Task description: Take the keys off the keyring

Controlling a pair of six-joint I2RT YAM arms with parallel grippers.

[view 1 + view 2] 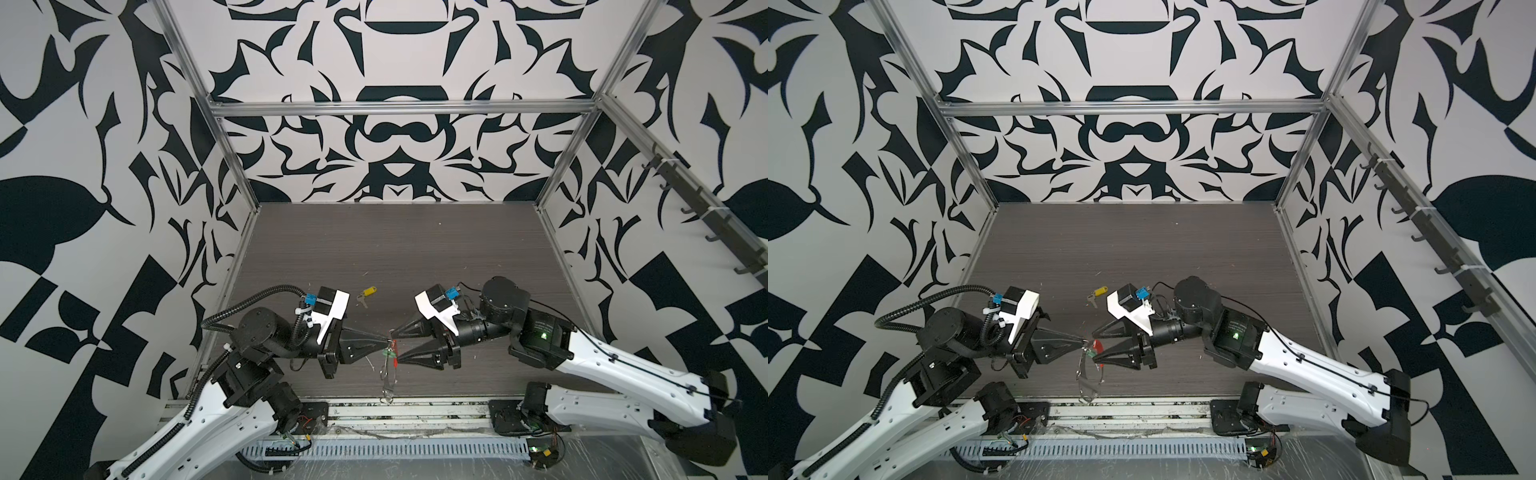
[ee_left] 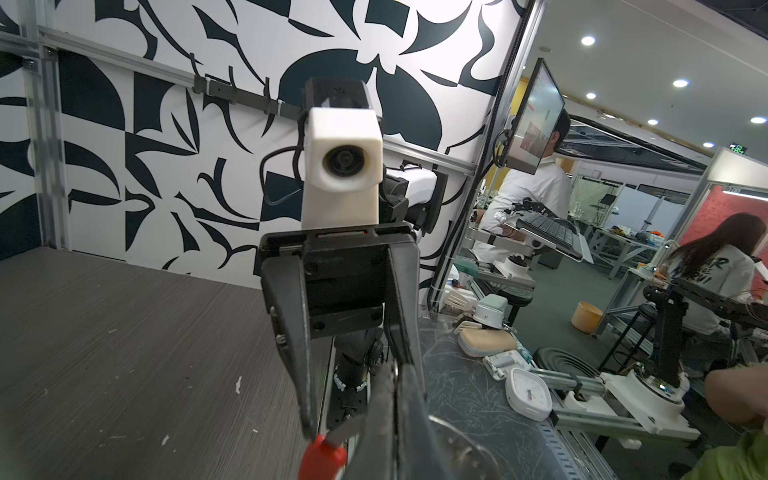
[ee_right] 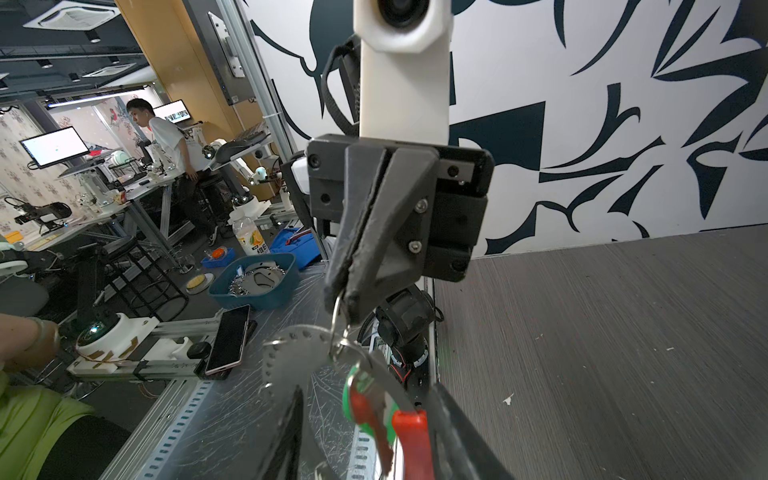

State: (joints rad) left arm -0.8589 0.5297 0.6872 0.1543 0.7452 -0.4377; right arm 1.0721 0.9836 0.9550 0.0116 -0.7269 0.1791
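Note:
My left gripper (image 1: 388,341) (image 2: 395,370) is shut on a thin silver ring (image 3: 338,309) at the top of the hanging bunch, above the table's front edge. From the bunch hang the green key tag (image 3: 365,401) (image 1: 388,353) and the keyring, whose red sleeve (image 3: 409,440) (image 1: 1097,345) (image 2: 322,457) shows and whose wire loop (image 1: 1086,382) droops below. My right gripper (image 1: 395,344) (image 3: 366,388) faces the left one, open, with the red sleeve between its fingers and resting against one finger (image 3: 457,436). The yellow key tag (image 1: 369,291) (image 1: 1100,291) lies loose on the table behind both grippers.
A perforated metal disc (image 3: 291,357) hangs with the bunch. Metal rails (image 1: 407,411) run along the table's front edge. Small pale scraps (image 2: 239,384) dot the dark wood-grain table (image 1: 415,249). A rack of hooks (image 1: 706,216) lines the right wall.

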